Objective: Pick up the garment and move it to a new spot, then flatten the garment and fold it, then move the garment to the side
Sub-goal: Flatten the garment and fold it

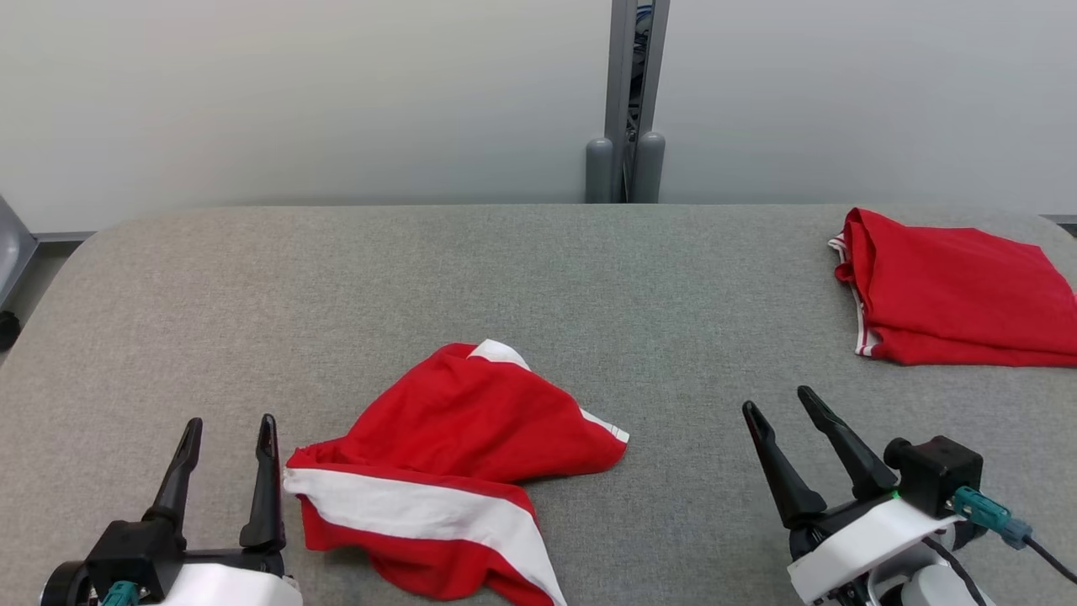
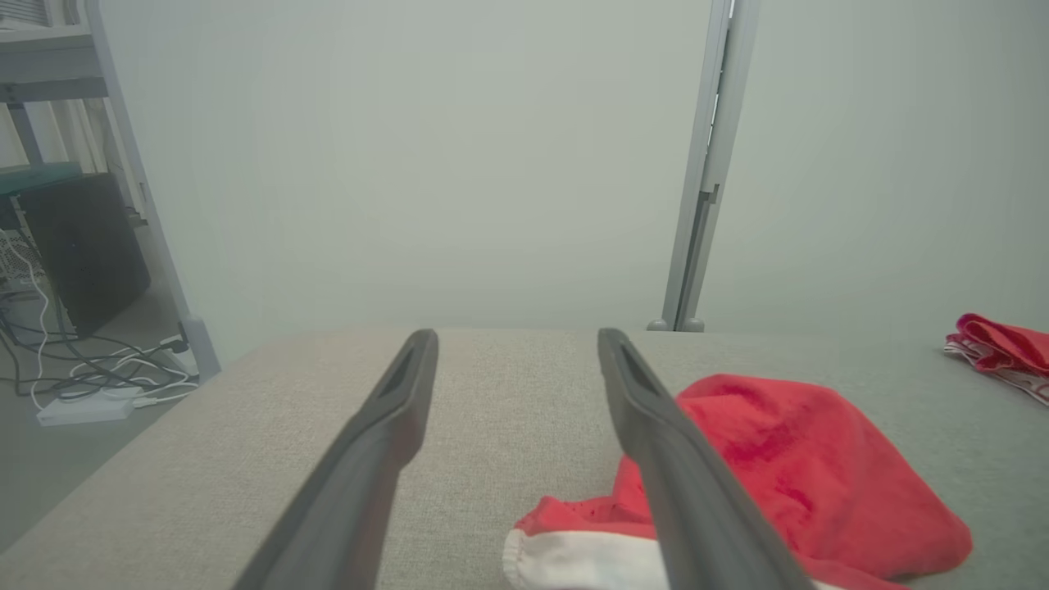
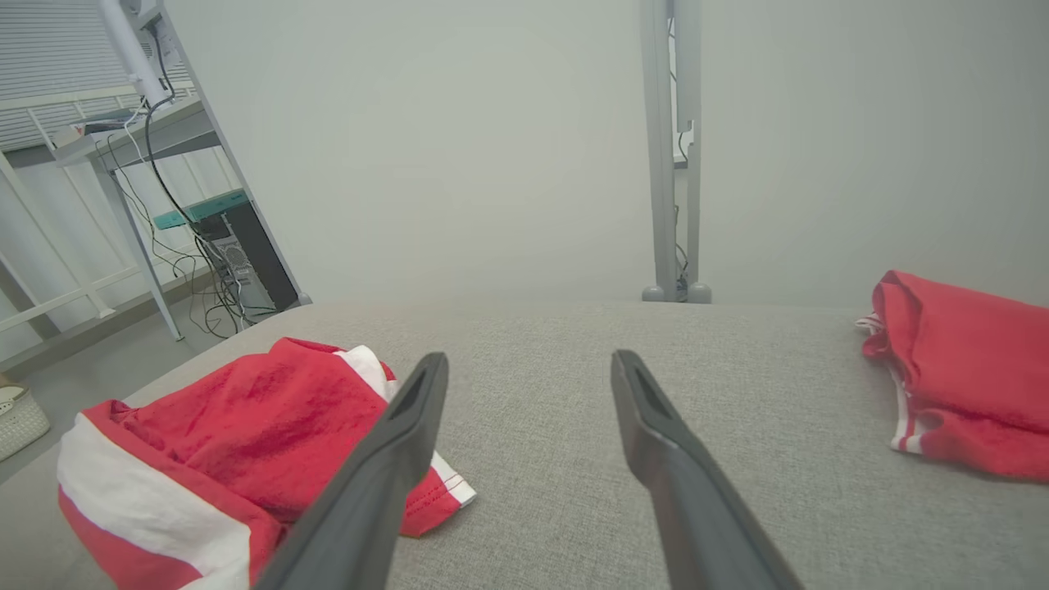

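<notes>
Left gripper [image 1: 231, 421]: jaws wide apart, nothing between them, raised above the near edge of the table [image 1: 505, 278]. Its inner finger is higher than the garment's white band; it doesn't touch.

Right gripper [image 1: 777, 398]: also wide open and empty, well clear of the garment, over bare table.

Garment [image 1: 471, 438]: red with white stripes, lying front-centre between the two grippers and closer to the left one. It's a crumpled heap, bunched with one corner flipped over.

Second red piece [image 1: 951, 290]: folded, far right of the table. Looks like a separate item.

Progress: early, I'd say. I can't judge whether the relocate step is done. Nothing is flattened or folded yet, and the move to the side is still to come.
</notes>
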`<state>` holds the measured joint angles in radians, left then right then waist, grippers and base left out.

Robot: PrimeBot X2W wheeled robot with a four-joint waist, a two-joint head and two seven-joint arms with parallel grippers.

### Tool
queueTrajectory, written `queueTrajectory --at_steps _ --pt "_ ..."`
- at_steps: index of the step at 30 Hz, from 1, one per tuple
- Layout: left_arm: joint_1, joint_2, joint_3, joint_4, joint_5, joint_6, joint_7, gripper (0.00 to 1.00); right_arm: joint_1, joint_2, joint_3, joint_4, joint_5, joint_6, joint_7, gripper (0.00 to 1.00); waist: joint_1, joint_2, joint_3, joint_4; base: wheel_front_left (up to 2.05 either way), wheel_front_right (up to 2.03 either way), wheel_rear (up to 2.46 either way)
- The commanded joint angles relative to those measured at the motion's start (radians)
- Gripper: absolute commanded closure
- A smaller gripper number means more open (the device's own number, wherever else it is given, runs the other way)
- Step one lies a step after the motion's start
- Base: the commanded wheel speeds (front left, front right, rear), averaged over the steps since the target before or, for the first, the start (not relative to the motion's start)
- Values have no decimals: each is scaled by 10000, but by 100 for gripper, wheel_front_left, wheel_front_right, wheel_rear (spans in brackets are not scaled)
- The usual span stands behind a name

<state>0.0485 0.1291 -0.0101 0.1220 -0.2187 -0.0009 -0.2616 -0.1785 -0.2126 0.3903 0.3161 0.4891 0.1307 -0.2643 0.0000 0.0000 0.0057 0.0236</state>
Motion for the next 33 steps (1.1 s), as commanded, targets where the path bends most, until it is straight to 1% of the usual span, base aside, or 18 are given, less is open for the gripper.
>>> queueTrajectory --at_steps 1,8,14,20,33 --pt "89 -18 133 -90 95 -59 -41 0 124 14 -165 2 -114 1 -3 0 0 0 -47 -70 0 0 0" --pt "450 -296 641 -364 328 -272 -41 0 474 315 -1105 -112 -462 1 -3 0 0 0 -193 -406 0 0 0" --pt "667 -320 780 -258 532 -473 -41 0 740 507 -1537 -41 -670 1 -3 0 0 0 -279 -548 0 0 0" --pt "856 -208 1021 14 576 -655 -41 0 966 642 -1934 14 -850 1 -3 0 0 0 -340 -609 0 0 0" --pt "871 -320 1297 -63 713 -757 -41 0 1200 845 -2200 -10 -964 1 -3 0 0 0 -353 -607 0 0 0"
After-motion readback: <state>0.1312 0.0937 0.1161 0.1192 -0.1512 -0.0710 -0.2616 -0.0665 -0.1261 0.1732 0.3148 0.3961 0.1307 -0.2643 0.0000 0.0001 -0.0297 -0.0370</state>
